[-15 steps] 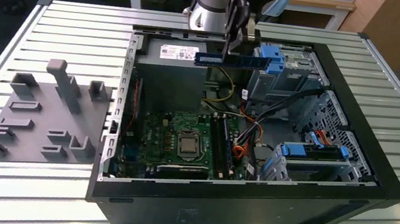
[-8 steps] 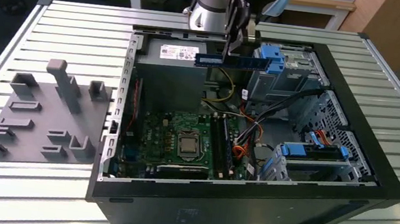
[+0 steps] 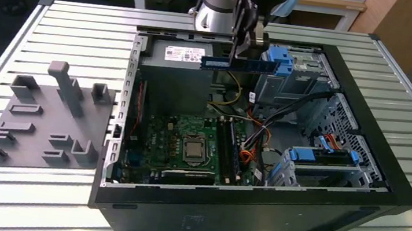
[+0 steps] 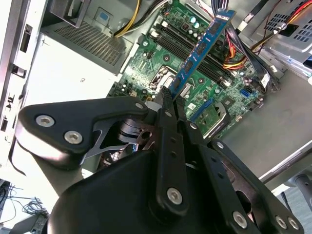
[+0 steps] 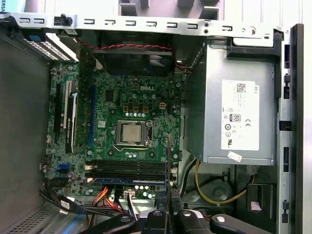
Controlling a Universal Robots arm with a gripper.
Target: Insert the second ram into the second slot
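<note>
The second ram [image 3: 239, 64], a thin, flat blue board studded with small dark chips, hangs level over the open case [image 3: 257, 209], clear of every slot; the gripper [image 4: 171, 97] has its slim black metal fingers pinched on the stick's flat faces; below lies the green motherboard [image 5: 131, 97], its long black memory slots [image 5: 129, 168] lying side by side; a grey sheet-metal power supply [image 5: 239, 122] sits beside it; the black-walled case rests on a ribbed aluminium table [image 3: 84, 26].
</note>
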